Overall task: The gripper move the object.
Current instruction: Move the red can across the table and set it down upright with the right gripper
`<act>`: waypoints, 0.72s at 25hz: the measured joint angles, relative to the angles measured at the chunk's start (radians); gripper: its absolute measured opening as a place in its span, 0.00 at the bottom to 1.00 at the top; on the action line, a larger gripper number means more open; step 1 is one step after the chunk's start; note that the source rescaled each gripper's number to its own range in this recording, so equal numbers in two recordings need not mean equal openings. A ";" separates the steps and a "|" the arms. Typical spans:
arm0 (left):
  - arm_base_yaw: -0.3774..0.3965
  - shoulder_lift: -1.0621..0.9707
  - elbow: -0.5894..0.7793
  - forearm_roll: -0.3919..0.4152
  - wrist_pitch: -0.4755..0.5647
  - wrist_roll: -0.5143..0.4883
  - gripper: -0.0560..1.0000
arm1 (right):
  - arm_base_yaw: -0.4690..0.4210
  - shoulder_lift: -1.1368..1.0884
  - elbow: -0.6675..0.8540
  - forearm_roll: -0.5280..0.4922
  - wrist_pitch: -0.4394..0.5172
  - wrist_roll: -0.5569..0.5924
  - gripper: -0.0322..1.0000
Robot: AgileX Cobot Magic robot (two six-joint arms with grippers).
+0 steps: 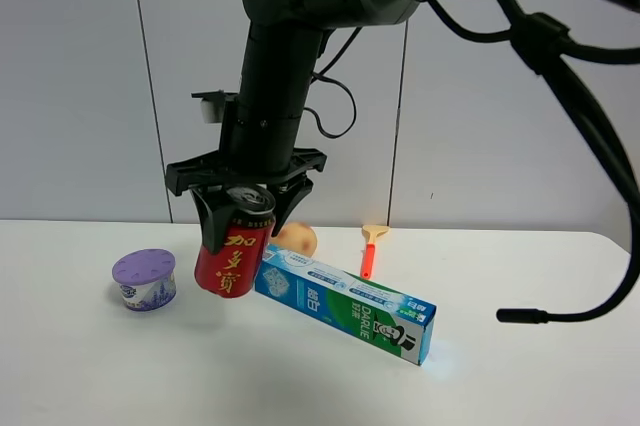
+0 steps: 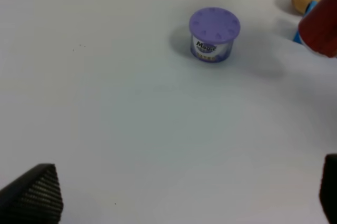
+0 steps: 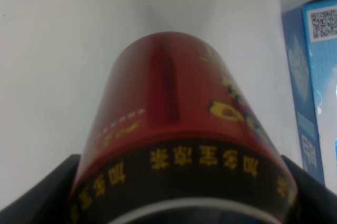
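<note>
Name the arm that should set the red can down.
Right. The right gripper is shut on the red can, holding it tilted beside the toothpaste box. The left gripper is open, empty and farther from the can.

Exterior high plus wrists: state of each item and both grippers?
red can: tilted, gripped at its top, appears lifted off the table.
right gripper: shut on red can.
left gripper: open, nothing between its fingers.
purple-lidded cup: upright on table, lid on.
toothpaste box: lying flat on table.
orange-handled brush: lying flat on table.
</note>
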 joint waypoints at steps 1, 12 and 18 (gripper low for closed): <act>0.000 0.000 0.000 0.000 0.000 0.000 1.00 | 0.000 0.000 0.000 -0.001 0.000 -0.002 0.03; 0.000 0.000 0.000 0.000 0.000 0.000 1.00 | 0.000 0.062 -0.004 -0.022 -0.001 -0.009 0.03; 0.000 0.000 0.000 0.000 0.000 0.000 1.00 | 0.000 0.091 -0.004 -0.031 -0.001 -0.009 0.03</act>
